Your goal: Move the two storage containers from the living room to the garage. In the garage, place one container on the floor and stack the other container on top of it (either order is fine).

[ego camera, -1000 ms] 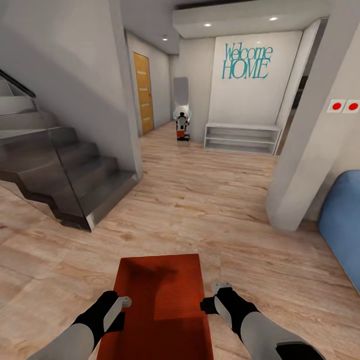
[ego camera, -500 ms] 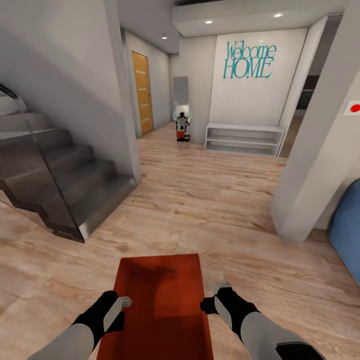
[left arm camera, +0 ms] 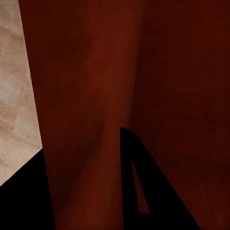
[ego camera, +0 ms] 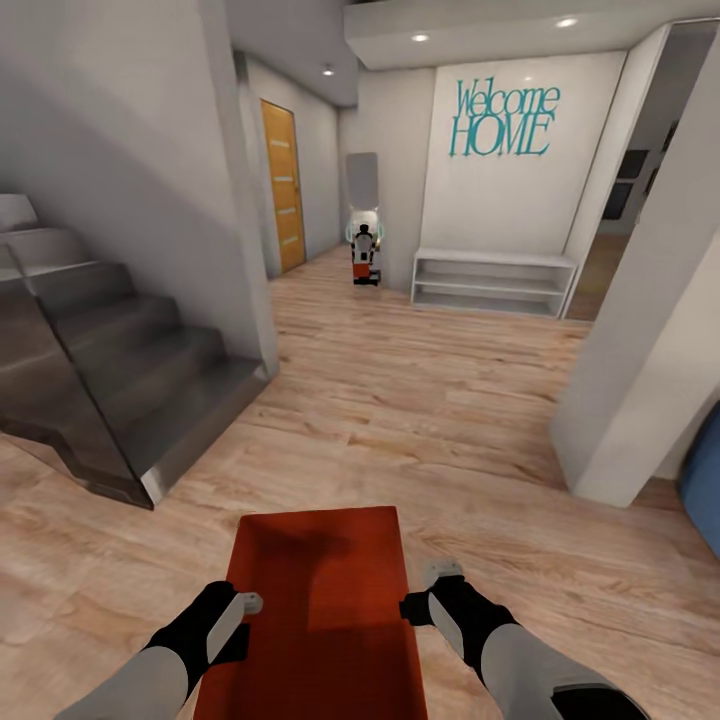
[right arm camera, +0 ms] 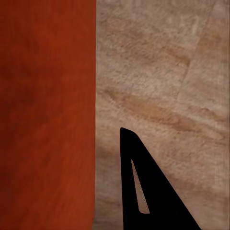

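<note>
One orange-red storage container (ego camera: 320,600) is held low in front of me over the light wood-plank floor (ego camera: 400,400). My left gripper (ego camera: 240,603) is shut on its left wall. The left wrist view shows that dark red wall (left arm camera: 91,96) running between the two black fingers (left arm camera: 136,191). My right gripper (ego camera: 420,600) grips the right wall. In the right wrist view one black finger (right arm camera: 143,191) lies outside the container's wall (right arm camera: 48,120), over the planks. The second container is out of view.
A grey staircase (ego camera: 120,380) stands at the left and a white pillar (ego camera: 640,380) at the right, with a blue object (ego camera: 705,480) behind it. Ahead are a white shelf bench (ego camera: 495,280), a wooden door (ego camera: 283,185) and a mirror (ego camera: 364,240).
The whole view has shifted: stairs slid left, pillar and blue object slid right, so the camera moved. The container and both grippers keep their place in the view.
</note>
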Robot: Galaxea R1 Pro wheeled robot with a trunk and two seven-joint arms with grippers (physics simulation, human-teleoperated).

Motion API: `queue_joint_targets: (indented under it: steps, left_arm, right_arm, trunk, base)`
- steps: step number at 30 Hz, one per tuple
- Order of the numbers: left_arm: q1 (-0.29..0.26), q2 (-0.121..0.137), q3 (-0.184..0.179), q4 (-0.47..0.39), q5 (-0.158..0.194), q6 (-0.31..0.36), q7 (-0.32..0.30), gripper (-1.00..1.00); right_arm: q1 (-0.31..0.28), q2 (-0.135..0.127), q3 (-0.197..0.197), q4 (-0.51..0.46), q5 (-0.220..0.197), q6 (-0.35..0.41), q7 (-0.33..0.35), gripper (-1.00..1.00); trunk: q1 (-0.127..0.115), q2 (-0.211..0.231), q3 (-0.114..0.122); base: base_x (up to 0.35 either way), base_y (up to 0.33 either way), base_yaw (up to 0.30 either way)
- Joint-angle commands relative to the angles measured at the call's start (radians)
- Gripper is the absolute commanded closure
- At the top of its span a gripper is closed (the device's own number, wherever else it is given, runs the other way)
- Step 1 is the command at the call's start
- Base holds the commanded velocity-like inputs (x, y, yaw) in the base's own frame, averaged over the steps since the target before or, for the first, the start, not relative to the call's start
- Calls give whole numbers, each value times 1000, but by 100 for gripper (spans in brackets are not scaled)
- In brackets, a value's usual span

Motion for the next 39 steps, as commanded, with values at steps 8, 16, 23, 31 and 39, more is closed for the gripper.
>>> queue_joint_targets:
  steps: [8,16,23,31,39]
  left_arm:
    - [0,0,-10,0,69,-8,8,100]
    - [0,-1,-11,0,69,-8,8,100]
    - [0,-1,-12,1,69,-8,8,100]
    - [0,-1,-12,2,69,-8,8,100]
    - [0,-1,-12,2,69,-8,8,100]
  right_arm:
    - [0,-40,5,-2,31,7,-8,100]
    - [5,-39,5,12,33,7,-8,100]
    - [6,-39,5,26,33,9,-8,100]
    - [6,-38,5,26,33,8,-8,100]
    - [6,-38,4,25,32,9,-8,100]
  trunk:
    - [0,0,-1]
    - [0,0,-1]
    - [0,0,-1]
    - [0,0,-1]
    - [0,0,-1]
  base:
    - [341,0,0]
    - [341,0,0]
    - [341,0,0]
    - [341,0,0]
    - [341,0,0]
